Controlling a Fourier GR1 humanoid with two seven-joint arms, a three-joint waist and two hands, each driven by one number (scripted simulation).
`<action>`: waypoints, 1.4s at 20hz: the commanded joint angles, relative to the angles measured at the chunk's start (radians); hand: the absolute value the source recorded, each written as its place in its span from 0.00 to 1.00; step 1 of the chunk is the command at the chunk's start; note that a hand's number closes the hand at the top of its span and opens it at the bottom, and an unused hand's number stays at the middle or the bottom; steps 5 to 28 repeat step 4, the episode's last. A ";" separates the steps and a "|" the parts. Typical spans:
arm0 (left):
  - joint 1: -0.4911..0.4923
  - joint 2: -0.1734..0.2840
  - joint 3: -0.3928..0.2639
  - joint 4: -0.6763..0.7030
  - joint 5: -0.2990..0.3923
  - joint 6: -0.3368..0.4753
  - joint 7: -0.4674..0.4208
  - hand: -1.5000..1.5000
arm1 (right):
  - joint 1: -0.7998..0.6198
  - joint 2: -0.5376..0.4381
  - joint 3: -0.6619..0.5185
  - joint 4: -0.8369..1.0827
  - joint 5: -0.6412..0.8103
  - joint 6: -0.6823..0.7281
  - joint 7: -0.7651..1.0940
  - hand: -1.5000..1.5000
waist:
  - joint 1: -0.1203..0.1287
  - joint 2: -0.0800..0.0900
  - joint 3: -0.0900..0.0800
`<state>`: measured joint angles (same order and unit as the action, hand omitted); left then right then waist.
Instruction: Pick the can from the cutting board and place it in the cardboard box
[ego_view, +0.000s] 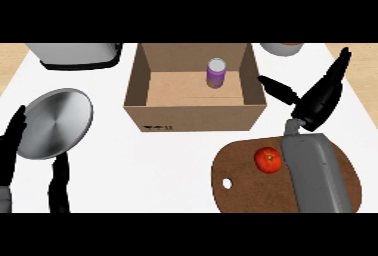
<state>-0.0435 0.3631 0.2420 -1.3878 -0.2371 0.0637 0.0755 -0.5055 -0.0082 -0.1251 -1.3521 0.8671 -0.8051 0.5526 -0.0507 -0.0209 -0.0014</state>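
At the bench's left edge, the left hand holds a steel plate, tilted up between its fingers. Behind them, in the far left corner, sits a grey appliance. Middle of the bench now: the box stands open-topped, and there's the can, upright on the box floor near the back wall, long axis vertical, silver top facing up, purple body below. Moving right, the right hand hangs just outside the box's right wall, fingers spread and straight, thumb reaching toward that wall, holding nothing; the can is to its left, apart from it, with the wall between them. Below the hand, the board lies at the near right edge, a tomato on it, beside the grey forearm. A pot peeks in at the far right corner.
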 joint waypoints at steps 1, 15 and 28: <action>-0.034 0.016 0.012 0.023 0.011 -0.018 0.001 0.50 | 0.254 0.008 0.118 -0.293 0.017 0.075 0.070 0.00 | 0.003 0.006 0.000; -0.002 -0.037 -0.032 -0.015 -0.019 0.011 0.003 0.50 | 0.399 -0.047 0.114 -0.490 -0.011 0.236 0.092 0.00 | 0.009 0.008 0.000; -0.002 -0.037 -0.032 -0.015 -0.019 0.011 0.003 0.50 | 0.399 -0.047 0.114 -0.490 -0.011 0.236 0.092 0.00 | 0.009 0.008 0.000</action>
